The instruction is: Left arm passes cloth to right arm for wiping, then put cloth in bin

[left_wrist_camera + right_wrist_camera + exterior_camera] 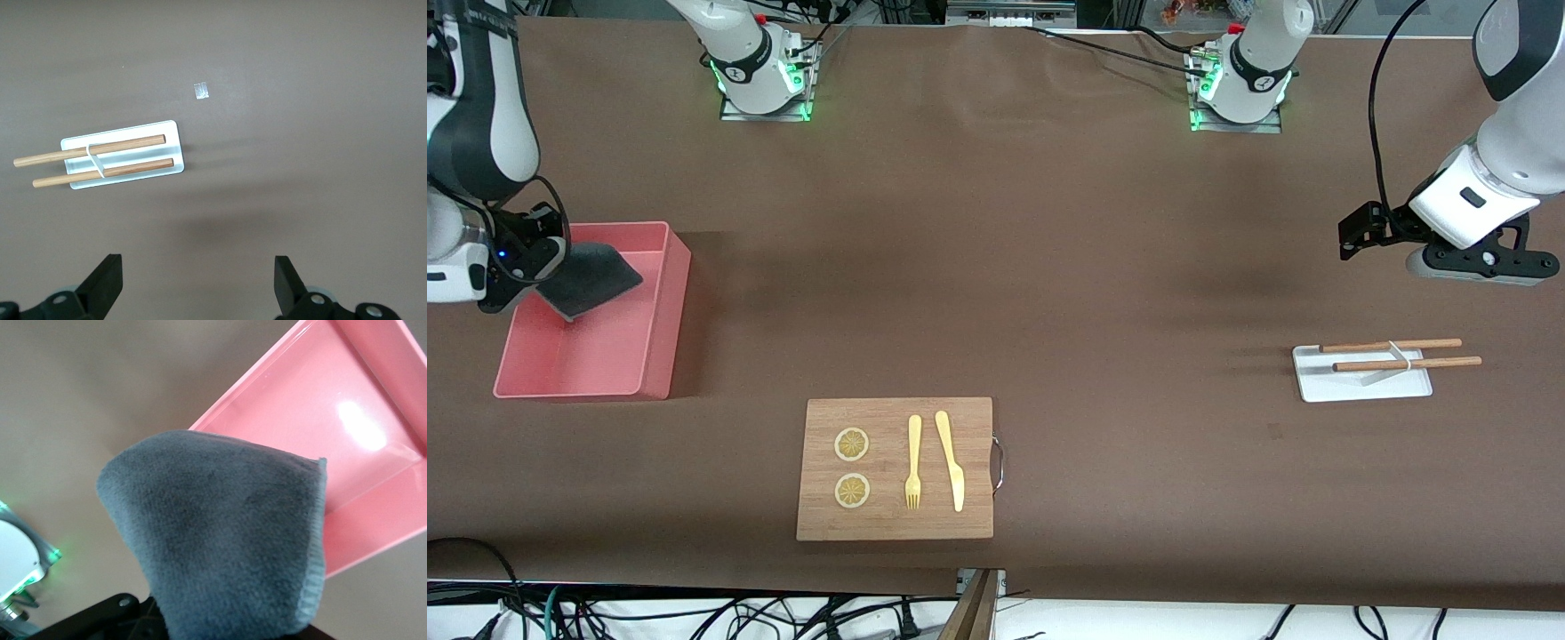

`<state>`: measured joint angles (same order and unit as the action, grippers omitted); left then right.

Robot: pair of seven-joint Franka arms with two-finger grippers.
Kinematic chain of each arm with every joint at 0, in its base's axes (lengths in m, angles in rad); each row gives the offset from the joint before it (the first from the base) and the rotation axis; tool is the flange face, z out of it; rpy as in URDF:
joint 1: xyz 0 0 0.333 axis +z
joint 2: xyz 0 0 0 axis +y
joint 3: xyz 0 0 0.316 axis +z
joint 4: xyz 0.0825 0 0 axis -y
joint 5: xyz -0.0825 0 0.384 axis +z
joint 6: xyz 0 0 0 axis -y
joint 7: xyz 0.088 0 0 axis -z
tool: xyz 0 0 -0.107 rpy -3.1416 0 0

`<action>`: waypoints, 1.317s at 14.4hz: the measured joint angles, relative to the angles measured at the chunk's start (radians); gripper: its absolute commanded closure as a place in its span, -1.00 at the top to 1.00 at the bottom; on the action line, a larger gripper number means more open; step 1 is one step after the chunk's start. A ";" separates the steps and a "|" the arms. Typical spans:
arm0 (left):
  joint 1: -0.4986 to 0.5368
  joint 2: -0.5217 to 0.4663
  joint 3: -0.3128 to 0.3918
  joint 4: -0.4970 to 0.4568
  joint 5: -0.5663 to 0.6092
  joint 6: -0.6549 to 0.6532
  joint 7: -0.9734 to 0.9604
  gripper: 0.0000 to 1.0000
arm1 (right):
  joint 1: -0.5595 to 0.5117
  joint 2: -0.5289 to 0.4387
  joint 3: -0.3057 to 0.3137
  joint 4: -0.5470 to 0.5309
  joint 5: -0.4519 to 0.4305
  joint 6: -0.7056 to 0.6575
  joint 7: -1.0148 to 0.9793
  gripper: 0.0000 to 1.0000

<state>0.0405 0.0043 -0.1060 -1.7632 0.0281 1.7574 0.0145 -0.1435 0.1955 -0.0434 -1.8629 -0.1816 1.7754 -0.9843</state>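
Right gripper [547, 267]: clamped on the dark grey cloth [596, 278], which hangs directly over the pink bin [660, 356]; only a drop remains, by my reading.
Left gripper [1352, 236]: fingers spread, empty, waiting above the table near the white tray [1316, 387] at its own end.
Legible writing: none.

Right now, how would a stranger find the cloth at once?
Look at the pink bin toward the right arm's end of the table. The right end effector holds the cloth above it. It is the only soft, dark grey thing here.
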 measured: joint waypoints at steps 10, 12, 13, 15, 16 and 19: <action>0.000 0.000 0.000 0.000 0.000 0.000 0.000 1.00 | 0.000 0.007 -0.032 -0.077 0.027 0.176 0.005 1.00; 0.001 0.000 0.001 0.000 0.000 0.000 0.000 1.00 | 0.001 -0.039 -0.031 -0.065 0.105 0.150 0.011 1.00; 0.001 0.000 0.001 0.000 0.000 0.000 0.000 1.00 | 0.004 -0.068 -0.029 -0.062 0.130 0.131 0.038 1.00; 0.001 0.000 0.002 0.000 0.000 0.000 0.000 1.00 | 0.028 -0.123 -0.025 -0.060 0.145 0.111 0.155 1.00; 0.001 0.000 0.002 0.000 0.000 0.000 0.000 1.00 | 0.051 -0.148 -0.023 -0.059 0.146 0.096 0.218 1.00; 0.001 0.000 0.002 0.000 0.000 0.000 0.000 1.00 | 0.110 -0.217 -0.001 -0.038 0.147 -0.012 0.438 1.00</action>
<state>0.0418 0.0044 -0.1043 -1.7632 0.0281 1.7573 0.0145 -0.0340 -0.0213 -0.0446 -1.9007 -0.0350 1.7634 -0.5460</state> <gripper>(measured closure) 0.000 0.000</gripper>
